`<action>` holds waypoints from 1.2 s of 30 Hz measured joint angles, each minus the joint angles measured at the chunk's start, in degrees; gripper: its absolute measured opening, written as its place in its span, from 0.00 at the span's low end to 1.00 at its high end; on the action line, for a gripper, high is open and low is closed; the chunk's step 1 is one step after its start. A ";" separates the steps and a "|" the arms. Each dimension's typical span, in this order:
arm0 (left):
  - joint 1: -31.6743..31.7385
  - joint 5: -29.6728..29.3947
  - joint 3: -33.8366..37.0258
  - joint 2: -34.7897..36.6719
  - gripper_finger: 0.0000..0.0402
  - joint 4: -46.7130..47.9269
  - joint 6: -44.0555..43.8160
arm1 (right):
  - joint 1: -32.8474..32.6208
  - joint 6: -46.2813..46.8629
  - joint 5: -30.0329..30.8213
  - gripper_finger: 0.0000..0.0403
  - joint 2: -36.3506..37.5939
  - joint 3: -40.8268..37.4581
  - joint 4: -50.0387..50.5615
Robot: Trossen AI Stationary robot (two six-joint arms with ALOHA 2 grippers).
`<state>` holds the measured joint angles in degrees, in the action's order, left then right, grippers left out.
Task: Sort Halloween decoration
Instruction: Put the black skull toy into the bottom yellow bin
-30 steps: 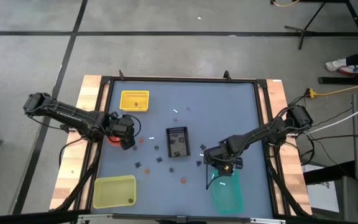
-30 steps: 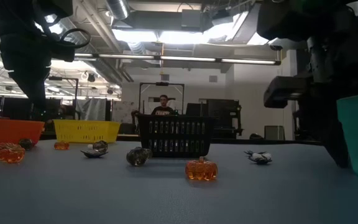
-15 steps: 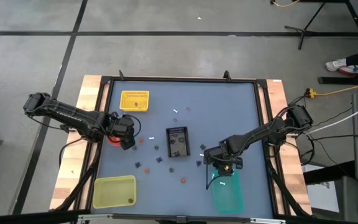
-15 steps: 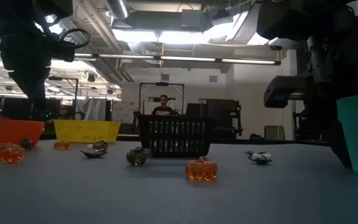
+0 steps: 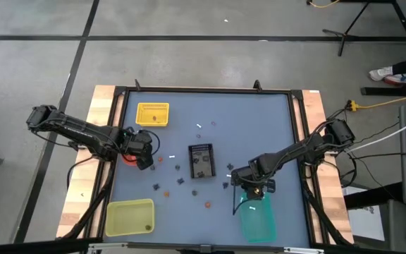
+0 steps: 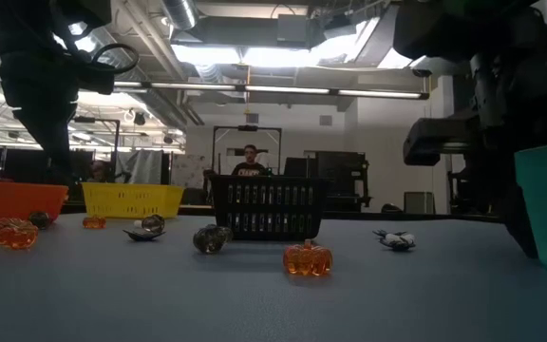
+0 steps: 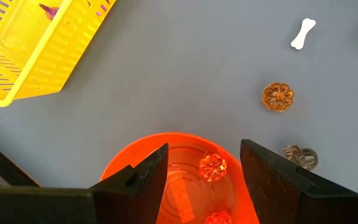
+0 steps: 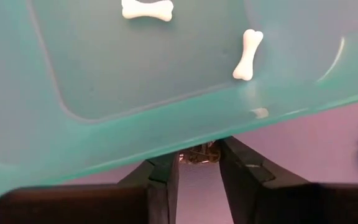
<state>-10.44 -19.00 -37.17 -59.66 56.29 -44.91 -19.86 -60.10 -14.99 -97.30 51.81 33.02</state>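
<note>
Right wrist view: my right gripper (image 8: 197,163) has closed in over the last second onto a small dark trinket (image 8: 199,153), fingers clamped on it tight against the teal bin's (image 8: 135,99) rim, so I judge a pick made and a lift next. 2 white bones (image 8: 248,54) already lie in that bin near the desk's front edge. The rim crowds the wrist; open desk lies toward the black basket (image 5: 201,160). My left gripper (image 7: 201,177) hangs spread over the orange bowl (image 7: 185,186) by the left edge. Loose pumpkins (image 6: 308,258) dot the middle.
</note>
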 joint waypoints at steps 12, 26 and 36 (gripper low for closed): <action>0.00 0.00 0.00 0.00 0.46 -1.06 0.02 | 0.01 1.82 7.96 0.23 0.99 0.96 -0.13; 0.00 0.00 0.00 -0.01 0.46 -5.50 0.03 | 0.04 1.97 19.10 0.23 1.05 7.59 5.34; 0.02 0.01 0.02 -0.01 0.46 -17.15 1.99 | 0.00 1.77 30.40 0.23 1.07 14.24 5.43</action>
<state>-10.41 -18.99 -37.15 -59.66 39.15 -42.92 -19.86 -58.33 15.41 -96.23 66.05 38.45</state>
